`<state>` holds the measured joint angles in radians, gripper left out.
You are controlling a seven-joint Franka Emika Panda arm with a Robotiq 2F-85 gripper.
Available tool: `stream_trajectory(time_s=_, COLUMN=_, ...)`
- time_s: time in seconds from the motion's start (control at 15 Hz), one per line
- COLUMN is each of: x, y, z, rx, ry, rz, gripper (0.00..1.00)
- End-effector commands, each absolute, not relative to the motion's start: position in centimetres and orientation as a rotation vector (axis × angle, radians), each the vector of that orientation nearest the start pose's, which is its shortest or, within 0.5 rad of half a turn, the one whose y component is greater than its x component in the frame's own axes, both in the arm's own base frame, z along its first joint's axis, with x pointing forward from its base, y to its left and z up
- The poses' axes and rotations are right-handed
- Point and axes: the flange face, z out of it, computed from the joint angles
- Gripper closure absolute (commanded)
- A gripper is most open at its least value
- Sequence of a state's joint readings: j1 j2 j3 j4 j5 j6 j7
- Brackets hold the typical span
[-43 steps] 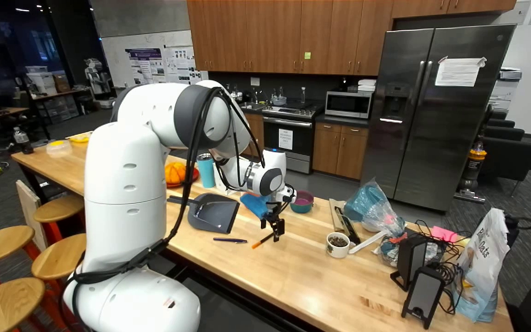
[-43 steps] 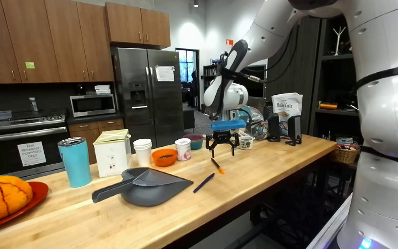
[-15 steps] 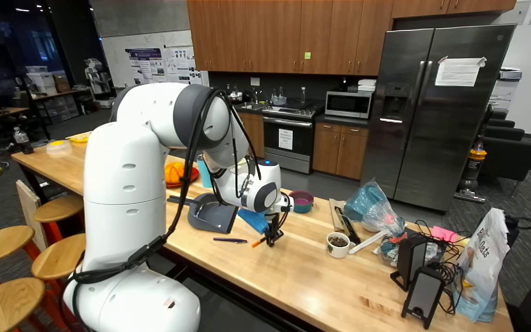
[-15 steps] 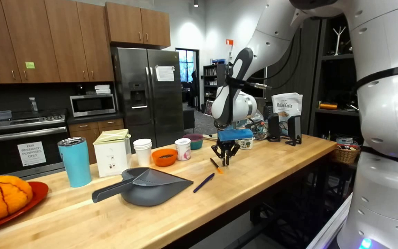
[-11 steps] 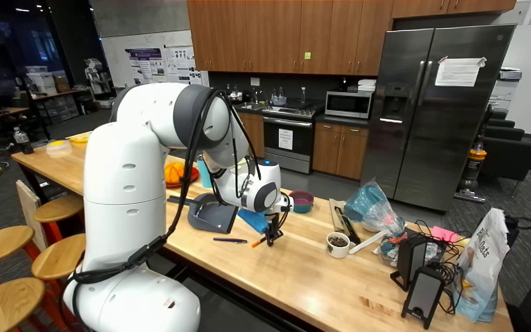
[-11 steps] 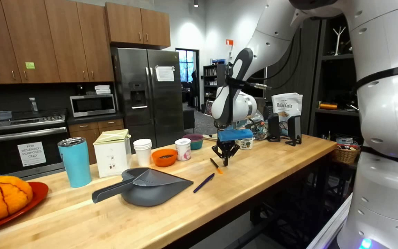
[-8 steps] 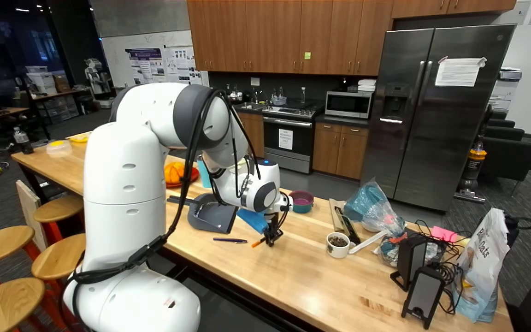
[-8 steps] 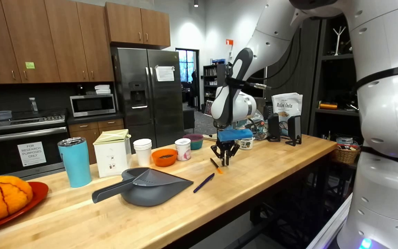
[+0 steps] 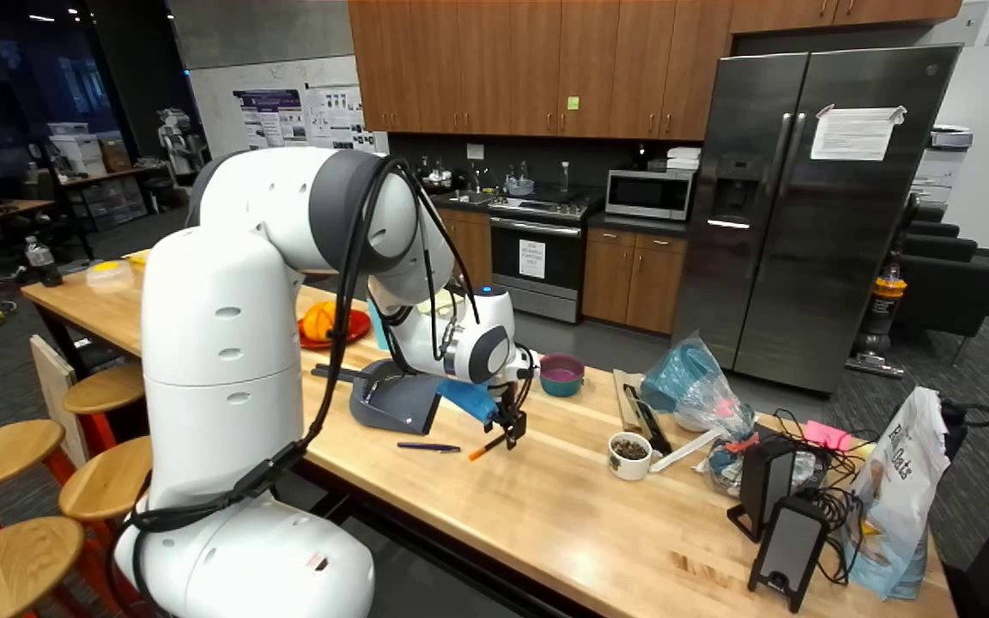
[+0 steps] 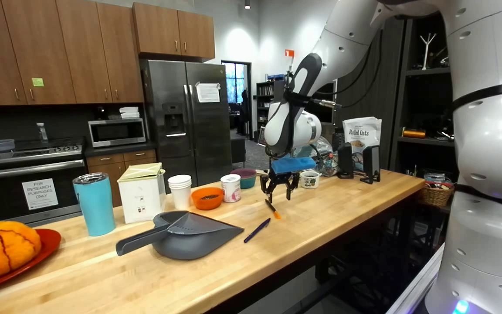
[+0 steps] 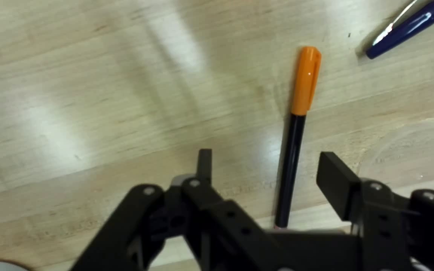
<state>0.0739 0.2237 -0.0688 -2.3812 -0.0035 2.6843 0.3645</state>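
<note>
- Wrist view: tool is standing with fingers spread apart, nothing pinched. The orange-capped pen is lying flat on the tabletop, its dark barrel running between the fingers as seen from above, closer to the finger at the view's right.
- Wrist view, progress, my read: tool is sitting over the pen, so that part is looking done; grip and lift aren't happening, pen is resting on the wood. Contact isn't showing.
- Wrist view, room: blue pen is lying near the cap, apart from it. A faint ring is showing beside that same finger; lid or stain, can't tell.
- In an exterior view: dustpan is sitting near the blue pen, apart from it. An orange bowl and white tub are standing beyond the dustpan. Robot-side edge is running past both pens with a strip of wood between; blue pen is lying nearer that edge.
- In an exterior view: small pot is standing well apart from the tool; most swing room is showing on that side, I'd judge. The speakers and oats bag are crowding the tabletop's far end, well away from both pens.
</note>
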Motion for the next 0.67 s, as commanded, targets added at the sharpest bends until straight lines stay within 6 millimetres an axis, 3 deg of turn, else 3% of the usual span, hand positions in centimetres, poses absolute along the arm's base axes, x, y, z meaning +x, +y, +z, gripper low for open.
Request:
stream_trajectory(time_s=0.0, x=51.2, y=0.5, z=24.5, rx=-3.103, ry=0.515, rz=-0.155, gripper=0.01)
stream_trajectory(time_s=0.6, x=50.9, y=0.2, z=23.2, rx=-3.100, ry=0.509, rz=-0.126, gripper=0.00)
